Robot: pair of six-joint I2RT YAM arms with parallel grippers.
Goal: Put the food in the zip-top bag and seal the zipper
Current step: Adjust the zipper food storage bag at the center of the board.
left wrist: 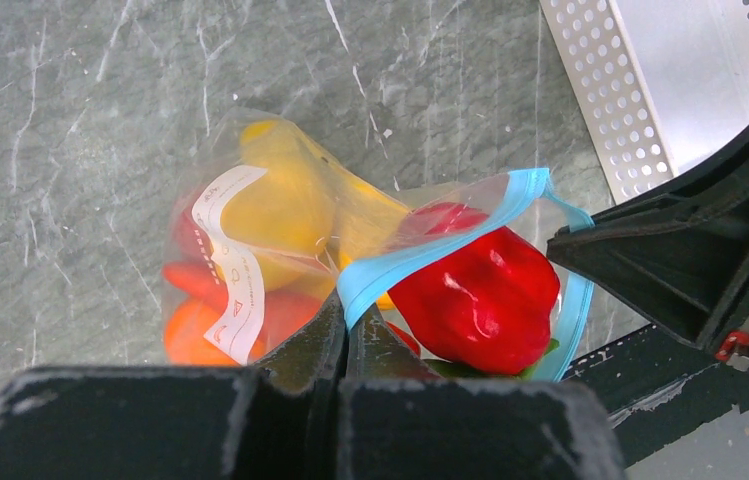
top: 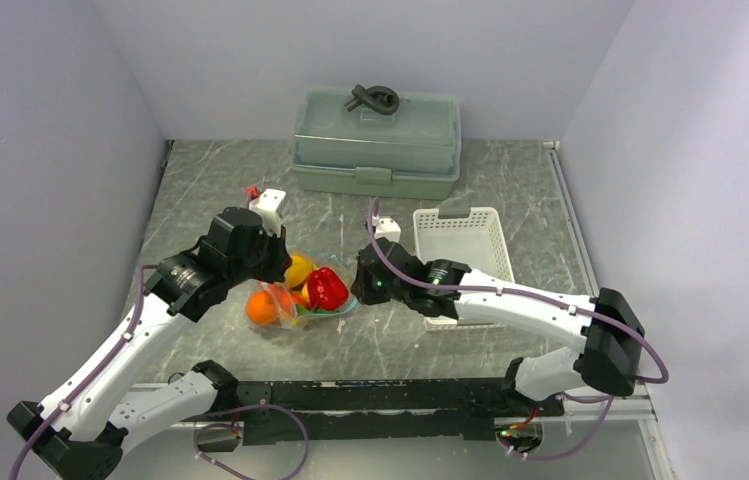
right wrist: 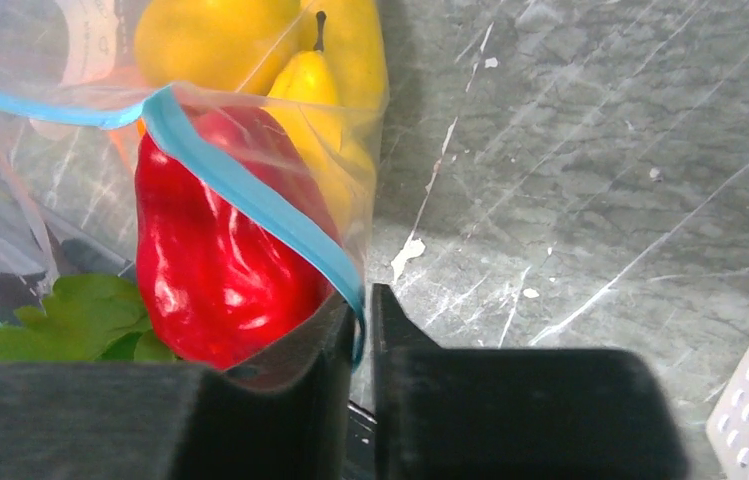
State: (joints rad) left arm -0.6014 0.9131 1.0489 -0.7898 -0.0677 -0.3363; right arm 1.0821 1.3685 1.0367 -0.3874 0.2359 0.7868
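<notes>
The left end effector (left wrist: 347,318) has its fingers pressed together on the zipper (left wrist: 450,245), pinching the teal-blue strip at one end of the bag's mouth. The right end effector (right wrist: 362,312) has its fingers drawn nearly together at the opposite end of the mouth, with the same strip and the clear bag edge caught in the narrow gap between them. The zip-top bag (top: 300,295) lies on the grey marbled counter (top: 510,190) between the two arms, near the middle of the workspace. Its mouth is not sealed. One side of the strip runs over a red pepper (left wrist: 480,300) and the other side passes beneath it, so the pepper sits right in the opening. Behind the pepper, deeper in the bag, the rest of the food is packed close together: a large yellow fruit (left wrist: 270,205), a yellow pear (right wrist: 310,90) with a dark stem, an orange piece (left wrist: 190,335) and something reddish beside it. A green leafy piece (right wrist: 80,315) lies against the base of the pepper. A white printed label (left wrist: 235,270) curves along the clear plastic. Just to the right of the right end effector stands a white lattice basket (top: 465,240). At the back of the counter, well apart from the bag, sits a grey-green lidded box (top: 377,140) with a dark coiled thing (top: 372,98) on its lid.
</notes>
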